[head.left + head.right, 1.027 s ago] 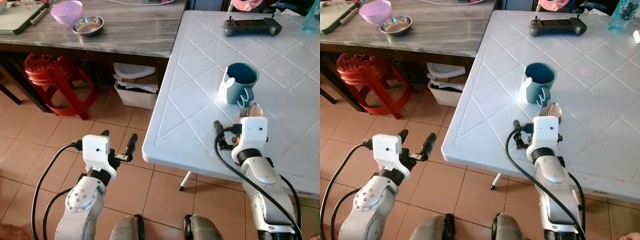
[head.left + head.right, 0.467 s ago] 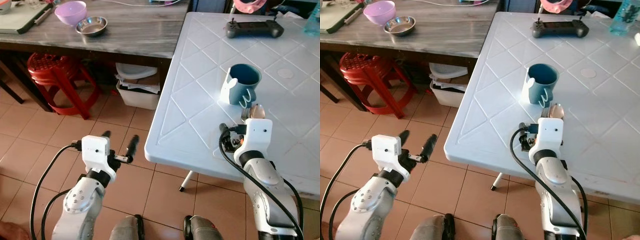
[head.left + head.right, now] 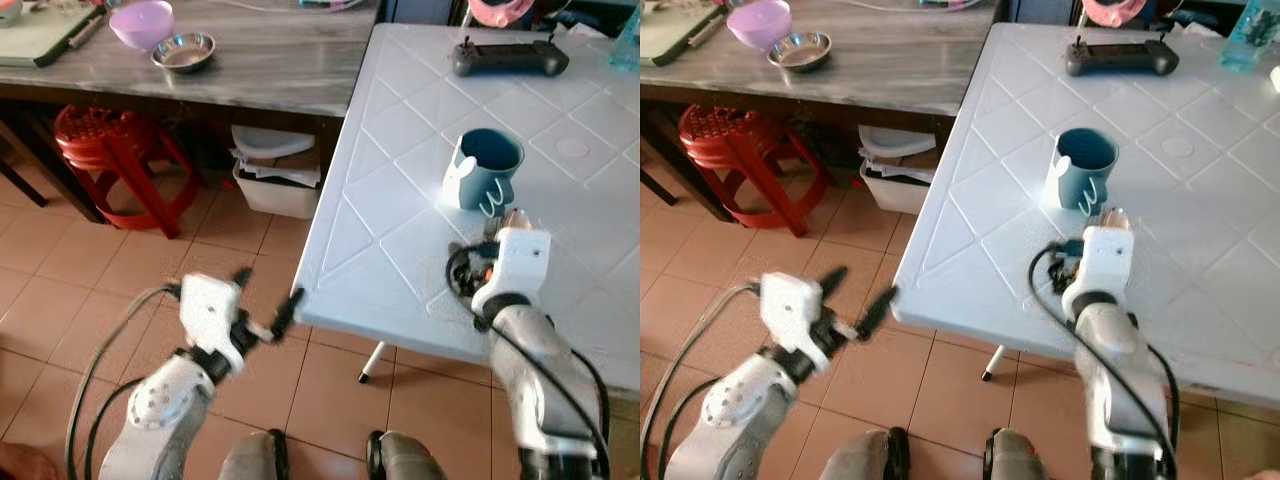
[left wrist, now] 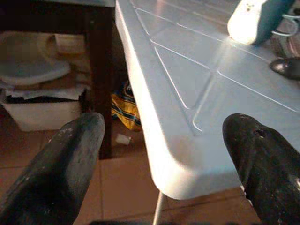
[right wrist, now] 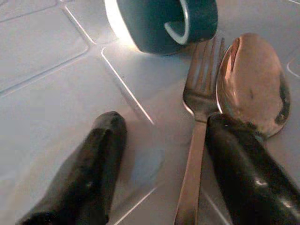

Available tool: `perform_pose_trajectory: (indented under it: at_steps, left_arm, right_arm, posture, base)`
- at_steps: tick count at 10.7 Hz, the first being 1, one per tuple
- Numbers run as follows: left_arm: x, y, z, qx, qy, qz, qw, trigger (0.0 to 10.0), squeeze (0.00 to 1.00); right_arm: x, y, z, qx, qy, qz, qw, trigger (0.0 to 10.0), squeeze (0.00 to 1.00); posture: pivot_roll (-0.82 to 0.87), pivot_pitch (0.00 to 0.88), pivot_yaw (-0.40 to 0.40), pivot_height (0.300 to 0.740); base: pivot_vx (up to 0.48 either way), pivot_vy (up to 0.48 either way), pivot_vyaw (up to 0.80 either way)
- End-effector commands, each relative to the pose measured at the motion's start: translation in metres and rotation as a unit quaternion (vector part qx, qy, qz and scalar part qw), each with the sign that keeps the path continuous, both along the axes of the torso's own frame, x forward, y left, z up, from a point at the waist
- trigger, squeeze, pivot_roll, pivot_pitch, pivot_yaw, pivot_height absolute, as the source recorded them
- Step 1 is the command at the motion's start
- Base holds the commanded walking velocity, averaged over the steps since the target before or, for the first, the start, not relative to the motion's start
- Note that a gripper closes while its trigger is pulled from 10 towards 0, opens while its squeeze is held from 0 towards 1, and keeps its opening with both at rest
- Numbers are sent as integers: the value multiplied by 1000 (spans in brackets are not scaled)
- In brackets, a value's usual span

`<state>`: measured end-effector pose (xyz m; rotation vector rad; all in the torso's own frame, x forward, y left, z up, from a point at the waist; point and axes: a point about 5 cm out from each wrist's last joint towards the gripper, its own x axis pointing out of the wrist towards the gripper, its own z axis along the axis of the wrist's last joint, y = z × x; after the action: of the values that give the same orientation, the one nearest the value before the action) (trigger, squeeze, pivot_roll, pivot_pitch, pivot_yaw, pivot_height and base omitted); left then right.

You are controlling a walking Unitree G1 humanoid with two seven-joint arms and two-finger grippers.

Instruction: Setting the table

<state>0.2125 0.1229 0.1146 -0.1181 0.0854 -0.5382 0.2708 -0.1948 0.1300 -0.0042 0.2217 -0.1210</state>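
Fork and spoon (image 5: 253,84) lie at the mug's (image 3: 483,168) 6 o'clock as the right gripper (image 5: 164,164) gapes empty; the left gripper (image 3: 268,305), wide open, has swung toward the worktop (image 3: 370,210).

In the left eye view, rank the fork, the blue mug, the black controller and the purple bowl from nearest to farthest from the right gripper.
1. Fork, lying on the white table between the right gripper fingers, beside the spoon.
2. Blue mug, just beyond the fork's tines.
3. Black controller, at the table's far end.
4. Purple bowl, far left on the wooden counter.
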Motion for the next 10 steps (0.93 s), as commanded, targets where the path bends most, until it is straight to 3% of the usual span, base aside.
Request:
perform_pose_trajectory:
  at_steps: [1,4,6,10]
  left_arm:
    - [-3,0,3,2,-3,-9,1000,10000,0]
    - [-3,1,0,4,0,-11,1000,10000,0]
    - [-5,1,-2,4,2,-12,1000,10000,0]
    - [-7,-2,-2,6,2,-19,1000,10000,0]
  right_arm:
    - [-4,-3,-21,9,59,-8,998,0,0]
    - [-5,0,-36,32,119,0,992,0,0]
    - [-16,8,-48,43,160,12,986,0,0]
    - [-22,15,-55,55,201,31,978,0,0]
  posture:
    - [19,179,80,740]
    - [22,184,75,740]
    - [20,184,73,740]
    - [22,183,70,740]
  base:
    - [0,0,0]
    - [0,0,0]
    - [0,0,0]
    - [0,0,0]
